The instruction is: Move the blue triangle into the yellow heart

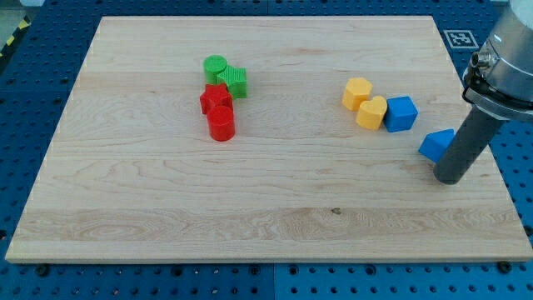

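Nearest the view's bottom, the wooden bench (250, 225) is bare wood with a small dark knot in the grain.

My tip (450, 180) comes next, low on the view's right. The dark rod stands upright here and there is no gripper on this arm, so nothing can open, close or hold. The tip rests on the board just to the right of and slightly below the blue triangle (435, 145), and the rod's side is touching or all but touching that block's right edge, covering part of it.

Further up and to the left of the triangle sits the blue cube (400, 113), near it but apart. The yellow heart (371, 112) lies against the cube's left side. The yellow hexagon (357, 92) touches the heart at its upper left. So the blue triangle is near the yellow heart but not against it, with the blue cube between them.

Well apart, toward the view's left, is a second cluster. The red cylinder (221, 123) is lowest, the red star-like block (216, 97) sits just above it, the green star-like block (235, 81) is at the upper right, and the green cylinder (215, 67) is topmost.
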Available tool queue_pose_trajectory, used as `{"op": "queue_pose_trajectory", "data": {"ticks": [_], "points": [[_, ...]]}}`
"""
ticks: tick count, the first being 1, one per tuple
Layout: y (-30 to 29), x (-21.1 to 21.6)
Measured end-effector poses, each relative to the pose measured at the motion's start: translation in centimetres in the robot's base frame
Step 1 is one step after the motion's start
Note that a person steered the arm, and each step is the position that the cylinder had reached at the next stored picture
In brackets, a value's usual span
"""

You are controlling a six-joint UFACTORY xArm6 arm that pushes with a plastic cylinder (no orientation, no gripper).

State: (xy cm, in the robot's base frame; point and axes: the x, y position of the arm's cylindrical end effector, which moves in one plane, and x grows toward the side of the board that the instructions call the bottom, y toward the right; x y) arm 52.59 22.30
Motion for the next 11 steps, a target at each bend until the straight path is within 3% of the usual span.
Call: {"op": "queue_pose_trajectory", "data": {"ticks": [2, 4, 5, 6, 11], "points": [[5.1, 1.8], [5.5, 0.8], [5.0, -2.2], [0.8, -3.7], [-5.8, -4.1]]}}
